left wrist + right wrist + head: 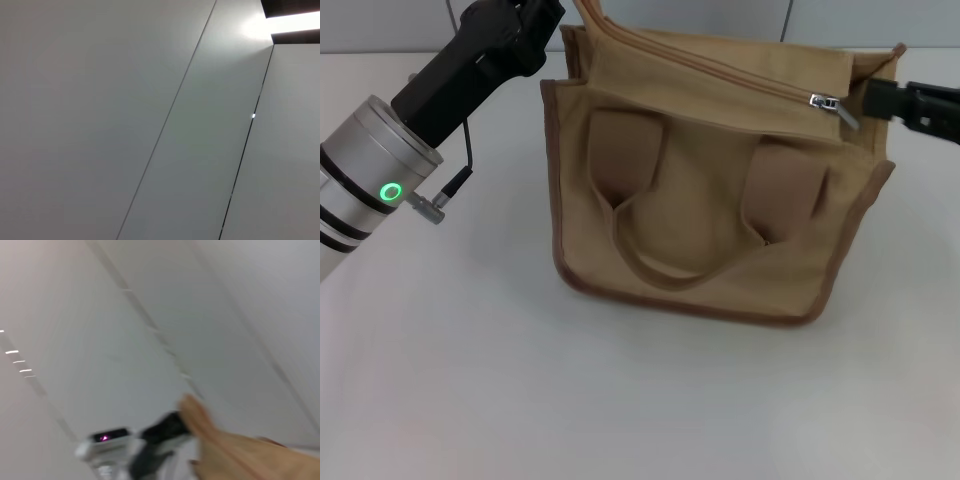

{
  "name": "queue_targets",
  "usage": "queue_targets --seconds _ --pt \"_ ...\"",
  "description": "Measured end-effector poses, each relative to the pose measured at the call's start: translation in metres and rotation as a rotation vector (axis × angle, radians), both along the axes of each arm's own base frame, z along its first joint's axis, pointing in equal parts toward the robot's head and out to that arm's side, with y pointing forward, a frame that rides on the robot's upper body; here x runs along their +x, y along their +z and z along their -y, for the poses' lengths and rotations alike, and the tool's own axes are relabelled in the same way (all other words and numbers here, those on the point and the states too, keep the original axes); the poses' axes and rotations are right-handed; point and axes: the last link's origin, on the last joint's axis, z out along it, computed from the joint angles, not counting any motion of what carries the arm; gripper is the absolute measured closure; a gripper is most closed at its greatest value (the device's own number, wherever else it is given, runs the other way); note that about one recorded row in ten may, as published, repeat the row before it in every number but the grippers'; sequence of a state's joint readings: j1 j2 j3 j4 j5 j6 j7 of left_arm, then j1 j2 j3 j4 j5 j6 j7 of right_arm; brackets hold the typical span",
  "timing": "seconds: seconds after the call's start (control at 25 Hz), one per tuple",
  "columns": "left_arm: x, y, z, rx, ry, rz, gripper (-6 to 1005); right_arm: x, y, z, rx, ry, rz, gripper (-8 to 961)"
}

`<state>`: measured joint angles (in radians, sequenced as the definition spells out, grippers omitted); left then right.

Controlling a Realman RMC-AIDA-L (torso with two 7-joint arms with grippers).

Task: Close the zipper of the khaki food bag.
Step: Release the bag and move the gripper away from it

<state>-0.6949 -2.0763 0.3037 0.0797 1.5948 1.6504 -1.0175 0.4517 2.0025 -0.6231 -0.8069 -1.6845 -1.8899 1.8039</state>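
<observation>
White table (pixel 470 380): bag (pixel 700 230) zipper (pixel 720 75) runs left-right, pull (pixel 825 102) at your right gripper (pixel 872 98); left gripper (pixel 555 15) steadies far corner. Grip states: left nearly shut on the bag, right can't tell.

The head view looked forward and down from above onto a white table (pixel 470 400), close to a boxy khaki canvas bag with brown piping (pixel 710 240) that filled the frame's centre. The left wrist view faced away from the table, onto plain grey wall panels with dark seams (pixel 165 130). The right wrist view, tilted and blurred, faced similar panels (pixel 150 330) and caught a khaki corner of the bag (pixel 240 450) close by. Only these 2 views, head and right wrist, shared the bag.
</observation>
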Motion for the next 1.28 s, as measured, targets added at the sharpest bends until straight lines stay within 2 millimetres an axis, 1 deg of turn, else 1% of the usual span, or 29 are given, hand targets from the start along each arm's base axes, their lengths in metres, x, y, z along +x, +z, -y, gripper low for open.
queue_targets --seconds 0.04,0.08,0.12,0.16,0.28,0.4,0.48,0.68,0.76,0.84,1.0,1.28 --pt "0.000 0.000 0.000 0.000 0.001 0.000 887 0.001 0.000 0.005 0.000 0.041 -0.010 804" --pt "0.000 0.000 0.000 -0.001 0.002 -0.001 887 0.002 -0.001 0.015 0.001 0.142 -0.031 772" --pt "0.000 0.000 0.000 -0.001 0.004 -0.001 887 0.003 -0.003 0.020 0.004 0.181 -0.030 740" --pt "-0.001 -0.001 0.000 -0.002 0.006 -0.002 886 0.003 -0.003 0.020 0.004 0.181 -0.030 708" --pt "-0.003 -0.001 0.000 -0.004 0.019 -0.006 885 0.008 -0.014 0.034 0.013 0.296 0.015 612" --pt "-0.006 -0.001 0.000 -0.003 0.028 -0.012 884 0.017 -0.034 0.050 0.025 0.388 0.080 475" --pt "-0.008 0.000 0.001 0.000 0.032 -0.015 884 0.022 -0.047 0.057 0.023 0.410 0.111 384" --pt "-0.014 0.001 0.001 0.004 0.055 -0.026 882 0.036 -0.079 0.066 0.041 0.399 0.182 248" --pt "-0.016 0.000 0.000 0.003 0.066 -0.032 882 0.040 -0.087 0.068 0.060 0.393 0.186 248" --pt "-0.017 0.000 0.001 0.004 0.073 -0.036 881 0.041 -0.092 0.070 0.071 0.395 0.180 248" --pt "-0.021 0.001 0.001 0.011 0.090 -0.033 880 0.040 -0.092 0.069 0.076 0.395 0.177 248" --pt "-0.033 0.005 0.007 0.036 0.136 -0.015 878 0.038 -0.093 0.067 0.079 0.401 0.177 248"
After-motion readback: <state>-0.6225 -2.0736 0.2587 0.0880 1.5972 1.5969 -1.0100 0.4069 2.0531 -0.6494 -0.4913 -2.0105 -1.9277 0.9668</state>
